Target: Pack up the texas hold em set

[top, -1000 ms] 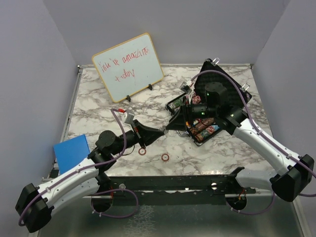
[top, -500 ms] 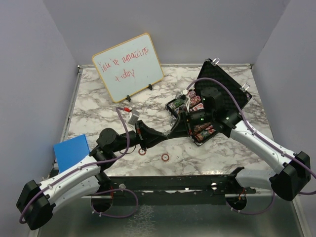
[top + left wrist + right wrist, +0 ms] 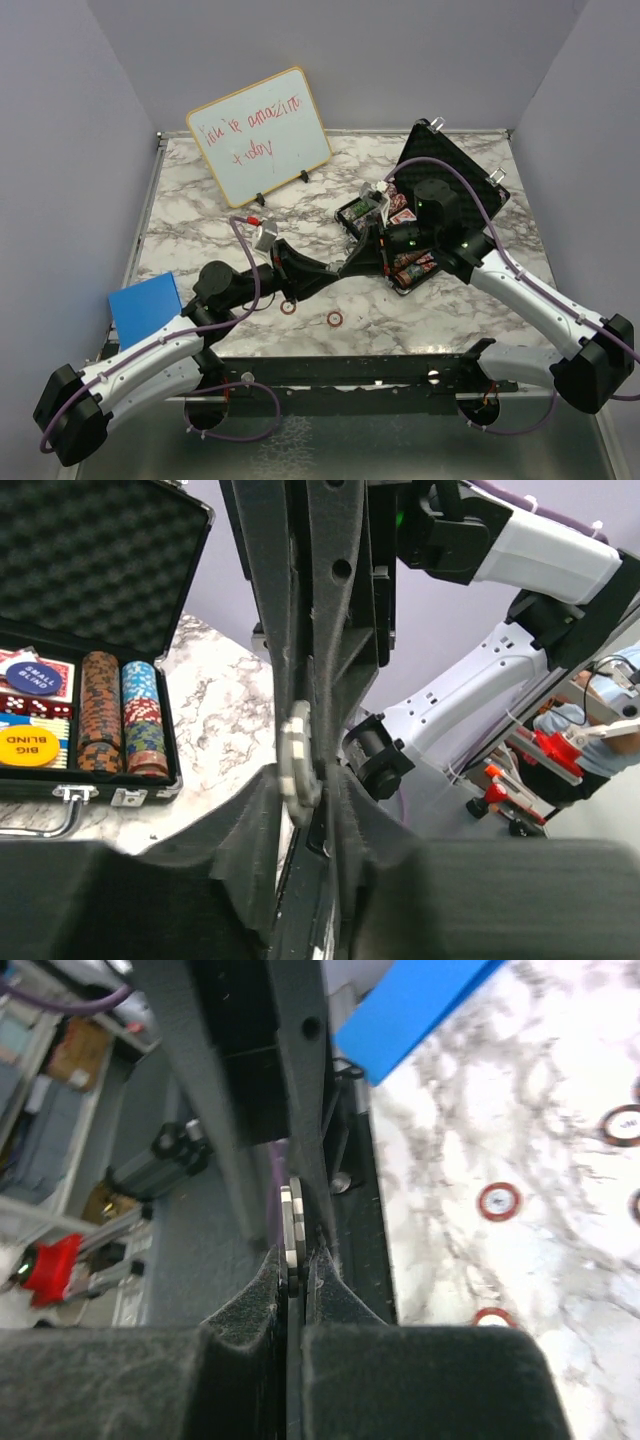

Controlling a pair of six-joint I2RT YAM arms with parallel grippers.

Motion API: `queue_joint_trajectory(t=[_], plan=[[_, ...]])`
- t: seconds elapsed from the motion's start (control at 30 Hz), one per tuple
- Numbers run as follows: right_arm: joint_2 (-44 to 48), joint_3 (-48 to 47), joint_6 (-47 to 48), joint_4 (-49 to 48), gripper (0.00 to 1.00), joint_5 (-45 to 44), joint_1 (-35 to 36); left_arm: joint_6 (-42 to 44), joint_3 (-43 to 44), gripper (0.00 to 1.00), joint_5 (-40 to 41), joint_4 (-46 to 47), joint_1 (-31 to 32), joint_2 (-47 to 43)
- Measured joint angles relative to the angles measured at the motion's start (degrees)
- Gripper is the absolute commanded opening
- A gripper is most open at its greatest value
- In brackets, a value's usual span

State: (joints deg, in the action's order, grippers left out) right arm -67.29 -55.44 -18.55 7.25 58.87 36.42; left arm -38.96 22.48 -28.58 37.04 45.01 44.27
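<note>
Handing over: you look to be mid-pass. One pale round poker chip (image 3: 300, 765) is caught edge-on between both pincers, in the air just beside the near-left corner of the open black foam-lined briefcase (image 3: 100, 560).
Right pincer (image 3: 292, 1260): clamped tight across the chip's faces.
Left pincer (image 3: 305, 792): narrow around the same chip; you cannot tell from these views whether its pads press it.
Chip handling: judged stiff, light and smooth-faced, so likely to slip or flip if nipped at the very rim. Take it across the flat faces, well in from the edge.
Case contents: rows of multicoloured chips (image 3: 120, 720) stand on edge in the foam slots, with an orange-yellow "BIG BLIND" disc (image 3: 25, 748) beside them.
Left to pack: several red-rimmed chips (image 3: 288, 307) lie flat on the table below your pincers. They are thin, so probably hard to get under on a hard top.
Table (image 3: 200, 200): white-grey marble pattern, hard and smooth-looking.
Room: plain lilac walls on three sides. A wood-framed whiteboard (image 3: 258, 135) stands at the far left, and a blue box (image 3: 145, 308) sits at the near-left edge.
</note>
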Motion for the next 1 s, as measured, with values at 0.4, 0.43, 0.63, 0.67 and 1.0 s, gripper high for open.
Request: queue_joint_trajectory(t=[0.4, 0.43, 0.63, 0.67, 1.0], plan=[[-0.35, -5.38, 9.03, 15.06, 0.00, -19.21, 0.22, 3.43, -3.48, 0.90, 16.79, -7.45, 0.00, -7.21], [-0.79, -5.86, 10.01, 16.59, 0.00, -21.70, 0.22, 3.85, -3.52, 0.91, 19.41, -9.33, 0.00, -8.39], [-7.76, -6.58, 13.75, 26.34, 0.00, -38.93, 0.22, 6.19, -3.56, 0.91, 33.75, -21.03, 0.00, -13.14], [-9.16, -6.47, 14.03, 27.67, 0.00, -41.75, 0.22, 6.40, -3.56, 0.91, 35.39, -22.32, 0.00, -13.49], [-21.20, -8.63, 14.56, 27.71, 0.00, -53.33, 0.22, 6.73, -3.54, 0.91, 43.63, -28.63, 0.00, -13.88]])
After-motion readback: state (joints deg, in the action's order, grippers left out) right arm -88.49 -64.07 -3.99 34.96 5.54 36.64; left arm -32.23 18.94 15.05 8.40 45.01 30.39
